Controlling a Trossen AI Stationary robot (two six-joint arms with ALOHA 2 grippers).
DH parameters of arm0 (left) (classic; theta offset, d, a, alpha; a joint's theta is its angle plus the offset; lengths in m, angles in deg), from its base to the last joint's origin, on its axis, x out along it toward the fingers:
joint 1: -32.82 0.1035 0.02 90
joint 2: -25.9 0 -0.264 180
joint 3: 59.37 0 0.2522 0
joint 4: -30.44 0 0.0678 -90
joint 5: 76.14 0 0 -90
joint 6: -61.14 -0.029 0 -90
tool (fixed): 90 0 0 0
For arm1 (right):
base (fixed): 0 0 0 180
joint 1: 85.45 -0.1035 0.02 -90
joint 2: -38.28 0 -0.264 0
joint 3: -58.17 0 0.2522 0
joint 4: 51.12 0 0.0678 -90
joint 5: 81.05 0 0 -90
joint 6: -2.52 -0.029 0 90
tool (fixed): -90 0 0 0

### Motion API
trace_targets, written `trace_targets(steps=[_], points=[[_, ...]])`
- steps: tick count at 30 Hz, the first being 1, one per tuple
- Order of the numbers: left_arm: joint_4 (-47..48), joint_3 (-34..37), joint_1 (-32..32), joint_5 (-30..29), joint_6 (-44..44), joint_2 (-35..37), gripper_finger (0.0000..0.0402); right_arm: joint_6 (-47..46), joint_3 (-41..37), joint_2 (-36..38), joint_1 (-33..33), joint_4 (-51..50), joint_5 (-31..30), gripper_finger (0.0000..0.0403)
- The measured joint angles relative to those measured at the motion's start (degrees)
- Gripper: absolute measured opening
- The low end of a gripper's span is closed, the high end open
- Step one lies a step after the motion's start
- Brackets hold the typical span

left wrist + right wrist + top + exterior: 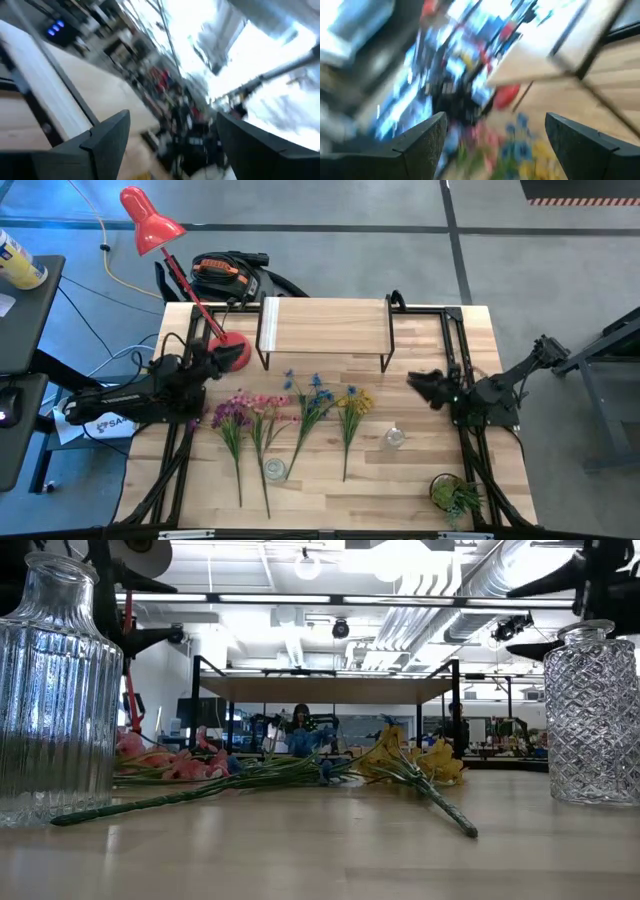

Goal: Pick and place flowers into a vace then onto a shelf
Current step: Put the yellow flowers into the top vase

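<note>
High view, flowers (290, 415) lying on table (420, 480), both tools empty, open

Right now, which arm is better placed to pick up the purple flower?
Probably left: the left gripper, jaws open and empty, sits just behind the purple flower. The right gripper waits across the table, nearer the yellow flower.

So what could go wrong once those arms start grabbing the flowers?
The flowers lie fanned side by side, so a gripper could lift two sprigs or drag a neighbour. The two glass vases, one beside the stems and the other nearer the right gripper, look narrow-necked and might tip when a stem pushes in.
</note>
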Motion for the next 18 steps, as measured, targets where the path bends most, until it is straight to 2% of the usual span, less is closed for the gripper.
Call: trace_targets(steps=[3,7,12,18], points=[[-0.3,0.01,-0.01,-3.52,1.86,0.0,0.0331,2.21,0.98,0.0,-0.01,5.66,-6.36,0.0328],[-0.22,0.01,-0.01,-5.02,1.29,0.0,0.0331,9.51,1.87,0.0,0.01,11.26,-11.92,0.0328],[-0.16,0.01,-0.01,-5.03,1.25,0.0,0.0331,10.42,2.91,0.0,0.01,17.62,-13.24,0.0328],[-3.01,0.0,0.01,-4.24,7.42,0.0,0.0331,9.3,3.3,-0.15,0.97,21.4,-13.93,0.0328]])
